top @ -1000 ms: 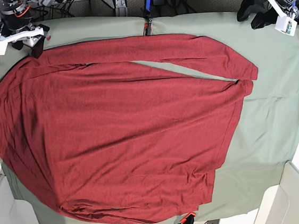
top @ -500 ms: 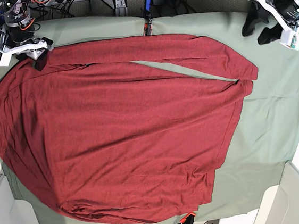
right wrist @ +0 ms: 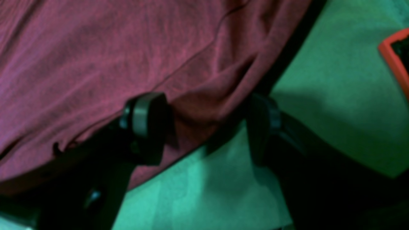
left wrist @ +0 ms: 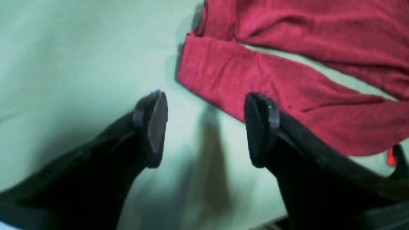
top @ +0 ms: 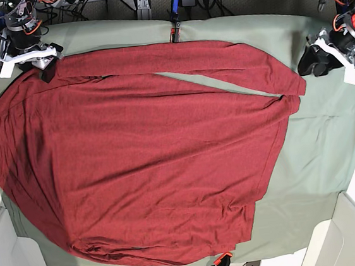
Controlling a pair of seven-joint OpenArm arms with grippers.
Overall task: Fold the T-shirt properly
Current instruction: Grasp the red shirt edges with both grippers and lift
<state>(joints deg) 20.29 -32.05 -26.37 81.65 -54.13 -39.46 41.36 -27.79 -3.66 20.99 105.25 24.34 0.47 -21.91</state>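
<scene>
Lying spread across most of the table, the T-shirt covers the sage-green cloth from the far edge to the near one, body flat, one long sleeve folded across the top toward the base view's right.

Left gripper: at the base view's right, just beside the end of that sleeve. Wrist view shows its jaws spread wide with only green cloth between them; sleeve cuff lies just ahead of the tips, apart from them. Nothing held.

Right gripper: at the base view's upper left, at the shirt's corner. Wrist view shows the two fingers standing well apart, a bunched edge of red fabric lying in the gap between them. One finger sits over the shirt, the other over green cloth. Jaws wide, not pinching the fabric.

Orange clamp at the near table edge; another, blue and orange, at the far edge.
</scene>
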